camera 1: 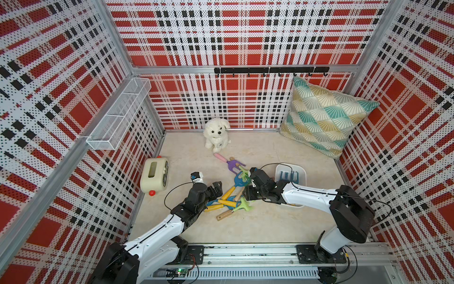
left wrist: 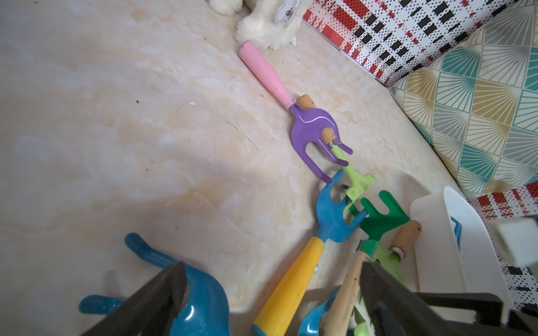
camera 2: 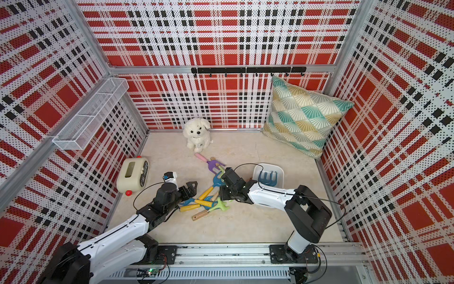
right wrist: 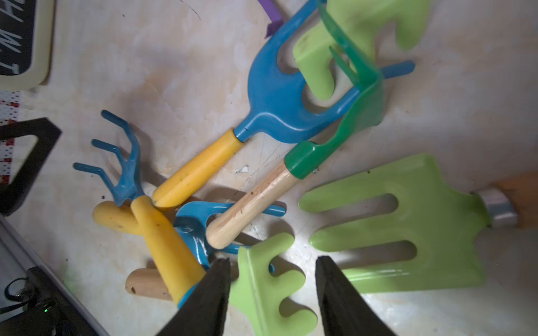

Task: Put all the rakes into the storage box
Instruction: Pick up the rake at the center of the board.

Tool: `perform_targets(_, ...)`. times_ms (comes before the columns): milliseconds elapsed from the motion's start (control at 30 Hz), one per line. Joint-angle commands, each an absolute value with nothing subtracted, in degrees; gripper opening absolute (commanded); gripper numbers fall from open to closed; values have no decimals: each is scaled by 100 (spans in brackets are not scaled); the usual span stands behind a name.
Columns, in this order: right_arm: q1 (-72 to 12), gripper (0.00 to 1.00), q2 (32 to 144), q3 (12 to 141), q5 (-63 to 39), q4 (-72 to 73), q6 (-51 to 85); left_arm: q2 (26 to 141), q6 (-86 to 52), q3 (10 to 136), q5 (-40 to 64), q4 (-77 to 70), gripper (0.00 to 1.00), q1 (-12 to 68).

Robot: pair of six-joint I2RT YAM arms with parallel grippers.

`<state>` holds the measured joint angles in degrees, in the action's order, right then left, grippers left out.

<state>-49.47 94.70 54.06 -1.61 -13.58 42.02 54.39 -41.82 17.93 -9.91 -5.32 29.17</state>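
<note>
From my station I see the right fingers (right wrist: pixel 217 279) down over the heap of toy rakes in the middle of the bench (camera 1: pixel 245 228). They stand apart with the head of the light green rake (right wrist: pixel 262 279) between them. A sliver of space shows on each side, so nothing is gripped. That rake lies on the bench at the near edge of the heap, its wooden handle pointing away from the storage box (camera 1: pixel 305 175). The box sits just beyond the right arm, near the right wall, and a dark blue rake (camera 1: pixel 290 175) lies inside it.

The left fingers (left wrist: pixel 157 296) are spread wide on the other side of the heap, holding nothing, with a yellow-handled blue rake (left wrist: pixel 332 215) lying between them. A purple rake with a pink handle (left wrist: pixel 311 133) lies farther off, toward the plush dog (camera 1: pixel 217 132) at the back wall. A cream gadget (camera 1: pixel 154 175) stands by the left wall, and a patterned cushion (camera 1: pixel 326 115) leans in the far right corner.
</note>
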Motion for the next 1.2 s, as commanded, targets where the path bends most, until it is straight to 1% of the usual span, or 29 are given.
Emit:
perform_targets(0,-5027,55,9871,5751,134,-1130,4442,5340,-4184,1723,-1116,-527,99,2867)
perform_targets(167,-5059,56,10529,6144,206,-1085,4497,5335,-4140,1672,-1071,-570,99,2833)
perform_targets(333,-5066,56,10958,6456,206,-1085,4497,5372,-4131,1628,-1002,-665,99,2804)
perform_targets(467,-5071,56,11100,6539,206,-1085,4497,5414,-4122,1617,-958,-718,99,2787)
perform_targets(600,-5067,56,11004,6516,206,-1085,4497,5403,-4140,1593,-922,-789,99,2789)
perform_targets(633,-5067,35,10941,6506,614,-1115,4523,5397,-4140,1591,-907,-803,99,2786)
perform_targets(800,-5067,15,10374,6353,985,-1057,4421,5362,-4153,1630,-808,-853,99,2812)
perform_targets(900,-5061,7,9938,6239,1148,-1054,4306,5340,-4174,1652,-839,-836,99,2897)
perform_targets(1000,-5048,1,9428,6060,1385,-1122,4198,5341,-4201,1694,-943,-820,99,3042)
perform_targets(1167,-4908,0,8435,5581,1536,-1312,4064,5429,-4236,1851,-1167,-748,99,3305)
